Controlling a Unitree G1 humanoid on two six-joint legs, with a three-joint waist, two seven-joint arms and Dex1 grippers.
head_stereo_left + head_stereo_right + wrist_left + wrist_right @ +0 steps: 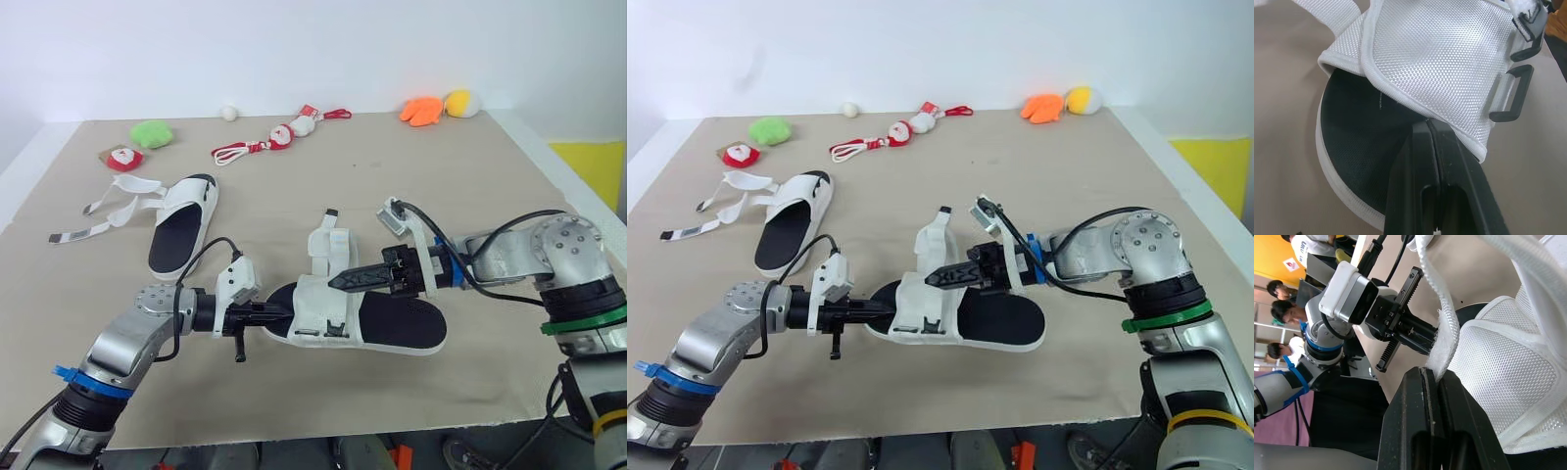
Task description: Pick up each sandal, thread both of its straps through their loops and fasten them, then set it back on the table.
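In the head view, your white mesh sandal with black footbed (397, 323) lay on the tan worktop (441, 166), with your left end effector (279, 315) bracing its toe. The left wrist view showed it closed, seemingly on the upper's edge. In the right wrist view, your right end effector (1430, 374) pinched the white strap (1440, 347), raised for threading.

near sandal (402, 318): white, black footbed, strap upright | far sandal (176, 235): straps splayed (unfastened)

A robotics lab at work: a tan-covered table (490, 196) against a bare white wall (294, 49), plush props (152, 133) lined up, people (1281, 311) in the background.
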